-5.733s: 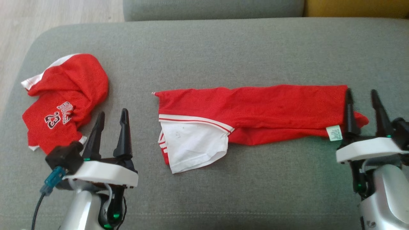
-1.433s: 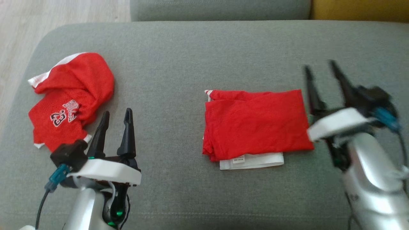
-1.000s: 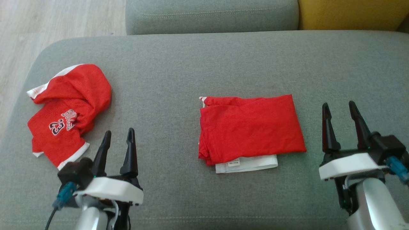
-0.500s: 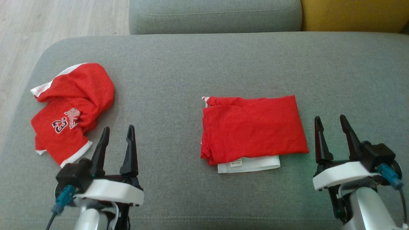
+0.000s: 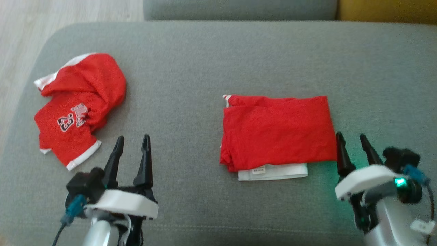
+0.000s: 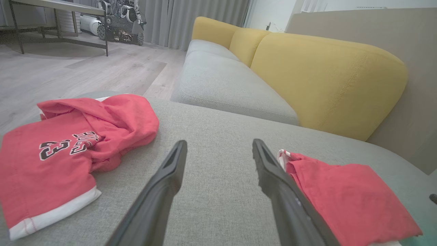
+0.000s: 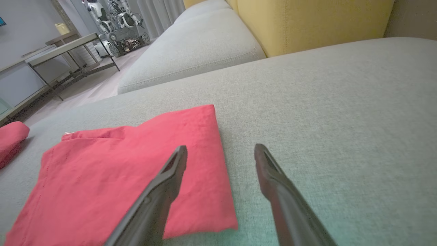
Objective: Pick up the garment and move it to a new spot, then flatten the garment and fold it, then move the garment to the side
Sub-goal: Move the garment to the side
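Folded red garment (image 5: pixel 278 136) lies flat mid grey cushion (image 5: pixel 205 61), roughly rectangular, with a white band (image 5: pixel 273 172) w/ small label poking out under its near edge. Nothing is holding it.

L gripper (image 5: pixel 133 137): released, jaws apart, empty, over bare cushion btwn the garment and a crumpled red jersey (image 5: pixel 78 106), apart from both. R gripper (image 5: pixel 350 135): released too, empty, just beside the garment's near-right corner.

Head view gives the layout: jersey far left, garment centre-right, wood floor (image 5: pixel 20 27) at top left, green glow on the cushion by the R wrist.

L wrist view adds the yellow backrest (image 6: pixel 324 75), the jersey's "23" lettering side-on, and a metal-leg table (image 6: pixel 51 7) far back.

R wrist view: its left finger (image 7: pixel 164 184) sits over the garment's right edge, other finger over bare cushion. Contact w/ the cloth: can't tell. Garment's top layer looks smooth, edges fairly square.
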{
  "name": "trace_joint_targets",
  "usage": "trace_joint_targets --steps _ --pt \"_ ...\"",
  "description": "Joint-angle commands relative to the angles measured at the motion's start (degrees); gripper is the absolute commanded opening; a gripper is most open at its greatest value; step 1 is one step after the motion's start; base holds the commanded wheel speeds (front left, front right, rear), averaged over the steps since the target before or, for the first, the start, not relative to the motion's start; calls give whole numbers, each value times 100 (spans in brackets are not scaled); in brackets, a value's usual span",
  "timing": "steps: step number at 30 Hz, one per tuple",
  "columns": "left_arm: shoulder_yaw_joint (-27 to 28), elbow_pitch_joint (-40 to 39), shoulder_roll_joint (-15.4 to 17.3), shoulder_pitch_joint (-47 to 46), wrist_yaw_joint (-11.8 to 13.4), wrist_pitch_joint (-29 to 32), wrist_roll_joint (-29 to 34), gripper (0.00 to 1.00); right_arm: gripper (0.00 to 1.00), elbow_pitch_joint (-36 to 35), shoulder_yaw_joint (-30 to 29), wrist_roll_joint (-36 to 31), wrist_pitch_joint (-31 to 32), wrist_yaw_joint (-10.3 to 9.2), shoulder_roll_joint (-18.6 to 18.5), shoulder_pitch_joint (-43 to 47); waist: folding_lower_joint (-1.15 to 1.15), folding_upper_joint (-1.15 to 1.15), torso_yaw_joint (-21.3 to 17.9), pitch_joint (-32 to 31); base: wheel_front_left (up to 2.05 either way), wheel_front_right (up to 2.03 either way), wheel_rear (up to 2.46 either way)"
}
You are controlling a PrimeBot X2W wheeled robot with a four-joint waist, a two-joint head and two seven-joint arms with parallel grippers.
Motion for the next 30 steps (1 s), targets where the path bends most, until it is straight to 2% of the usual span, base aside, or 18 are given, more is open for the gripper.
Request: trace_joint_targets --steps 1,10,14,15,16,17,18,26,30 --pt "135 -194 38 -367 -42 -35 -52 100 100 -67 82 -33 12 37 6 -456 0 0 105 179 0 0 0" --pt "132 -169 38 -610 -91 -35 -141 100 100 705 -11 -11 371 37 -20 -1155 0 0 307 621 0 0 0" --pt "138 -158 38 -688 -110 -35 -155 100 100 1061 91 -198 478 37 -102 -1328 0 0 357 716 0 0 0" --pt "141 -153 38 -701 -115 -35 -157 100 87 1131 150 -206 489 37 -100 -1360 0 0 364 728 0 0 0" --pt "141 -153 38 -701 -115 -35 -157 100 87 1131 150 -206 489 37 -100 -1360 0 0 364 728 0 0 0" --pt "146 -150 38 -712 -118 -35 -158 100 28 1172 207 -219 457 37 -106 -1392 0 0 366 739 0 0 0" --pt "152 -146 38 -721 -119 -35 -157 100 0 1196 267 -251 394 37 -123 -1422 0 0 364 746 0 0 0" --pt "174 -127 38 -765 -146 -35 -148 100 0 1081 793 -921 -212 37 -426 -1735 0 0 142 792 0 0 0" --pt "133 -150 38 -859 -209 -35 -115 100 0 908 1018 -1170 -267 37 -657 -1968 0 0 -57 844 0 0 0"
